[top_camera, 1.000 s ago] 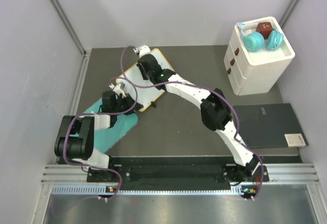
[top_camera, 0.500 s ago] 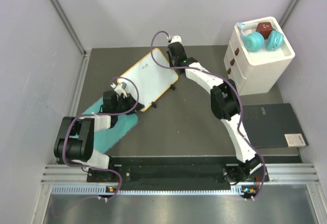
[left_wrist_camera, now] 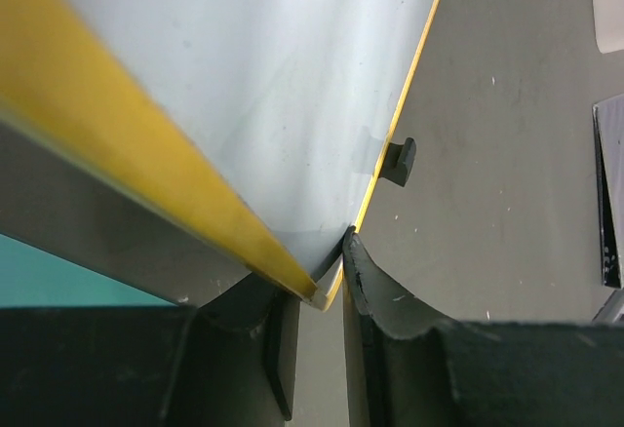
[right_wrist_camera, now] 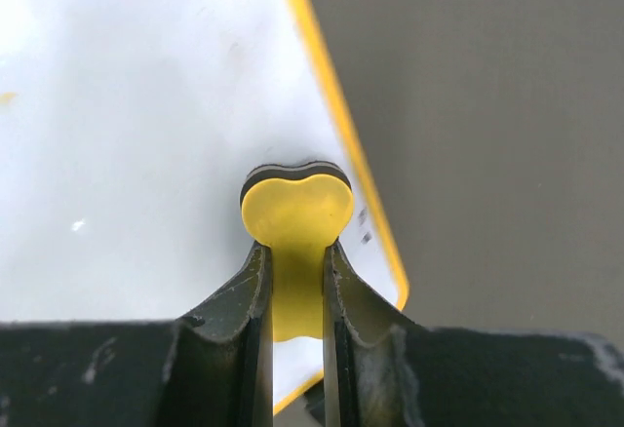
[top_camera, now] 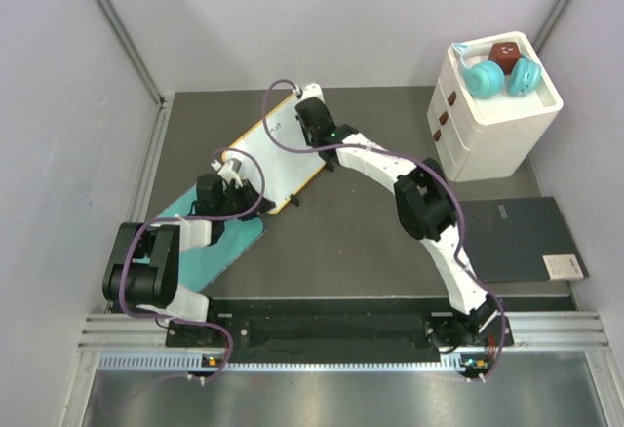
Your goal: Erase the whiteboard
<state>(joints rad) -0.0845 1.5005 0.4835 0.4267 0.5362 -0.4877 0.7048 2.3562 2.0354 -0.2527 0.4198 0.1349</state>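
We find the whiteboard (top_camera: 261,159) lying at a slant on the table (top_camera: 351,242), left of centre and just beyond the teal mat (top_camera: 210,252). Our left gripper (left_wrist_camera: 327,269) is pinched onto its near corner, a finger on either side of the yellow rim. Our right gripper (right_wrist_camera: 295,252) is clamped on a yellow heart-shaped eraser (right_wrist_camera: 295,208), which sits over the board's white face close to its right-hand rim; we cannot tell whether it touches.

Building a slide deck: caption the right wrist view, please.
Right gripper holds a yellow heart-shaped eraser over the whiteboard, near its rim.
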